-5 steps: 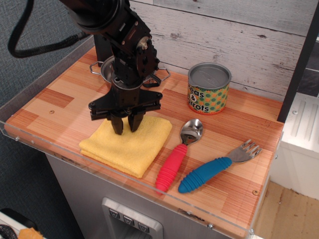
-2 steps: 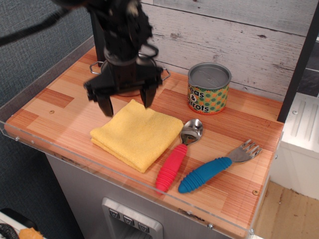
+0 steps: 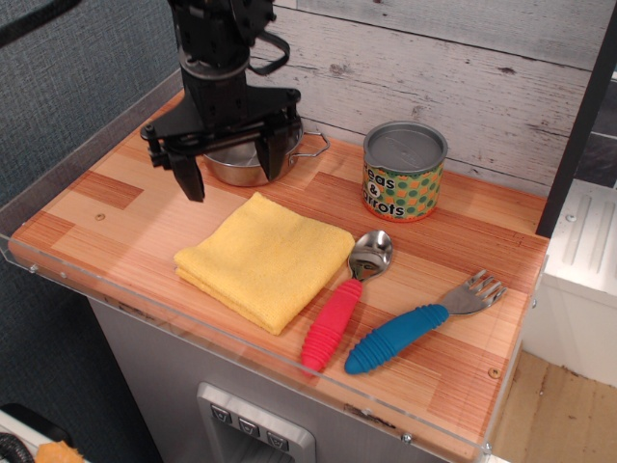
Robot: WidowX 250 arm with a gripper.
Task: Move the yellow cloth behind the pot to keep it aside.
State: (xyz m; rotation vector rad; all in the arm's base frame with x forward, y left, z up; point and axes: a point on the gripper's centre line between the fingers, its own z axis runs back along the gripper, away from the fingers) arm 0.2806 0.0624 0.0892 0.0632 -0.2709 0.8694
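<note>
The yellow cloth (image 3: 265,259) lies folded flat on the wooden counter, in front of and slightly right of the pot. The shiny steel pot (image 3: 253,164) with wire handles stands at the back left, partly hidden by my arm. My black gripper (image 3: 231,166) hangs above the counter over the pot's front, up and left of the cloth, with its two fingers spread wide and nothing between them. One fingertip (image 3: 193,181) is left of the pot, the other is in front of it.
A peas-and-carrots tin can (image 3: 404,171) stands at the back middle. A red-handled spoon (image 3: 345,303) and a blue-handled fork (image 3: 419,322) lie right of the cloth. A clear acrylic rim (image 3: 145,307) edges the counter's front and left. A plank wall is behind.
The gripper let go of the cloth, opened wide, rose and moved back left toward the pot. The cloth shifted slightly right and back and now lies free.
</note>
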